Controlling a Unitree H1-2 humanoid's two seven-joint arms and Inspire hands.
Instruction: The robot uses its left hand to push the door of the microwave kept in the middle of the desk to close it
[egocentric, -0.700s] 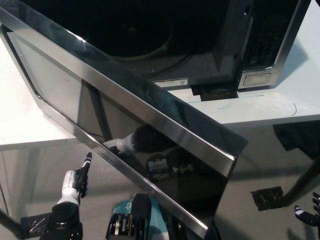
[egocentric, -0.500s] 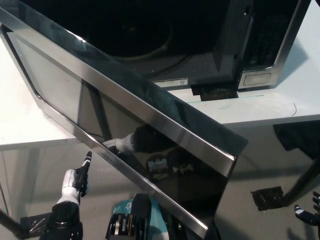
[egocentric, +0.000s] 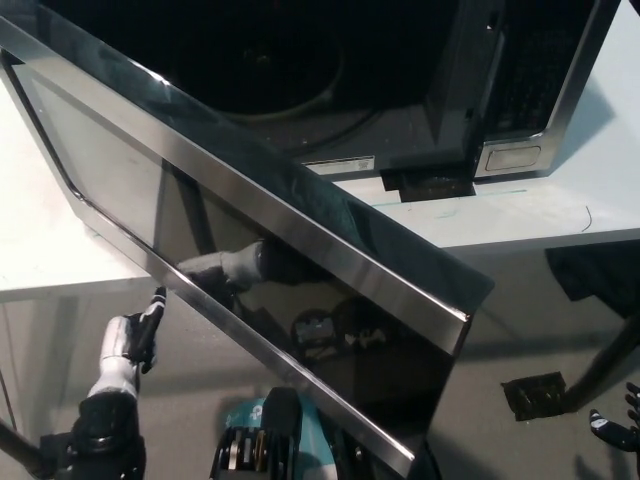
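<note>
The microwave (egocentric: 400, 90) stands on the white desk (egocentric: 520, 215) with its dark cavity exposed. Its glossy black door (egocentric: 250, 250), framed in steel, swings out wide toward me across the picture. My white left hand (egocentric: 132, 335) is at the lower left, raised, a fingertip just at the door's lower steel edge; its reflection shows in the glass. Only the fingertips of my black right hand (egocentric: 618, 425) show at the bottom right corner, well away from the door.
The microwave's control panel (egocentric: 525, 90) with a door button is at the upper right. The desk edge runs under the door, with grey floor below it. A dark floor plate (egocentric: 535, 395) and a slanted black leg (egocentric: 605, 365) are at the lower right.
My left hand has risen and moved slightly left, bringing its fingertip up to the door's lower edge. The door and the right hand have not visibly moved.
</note>
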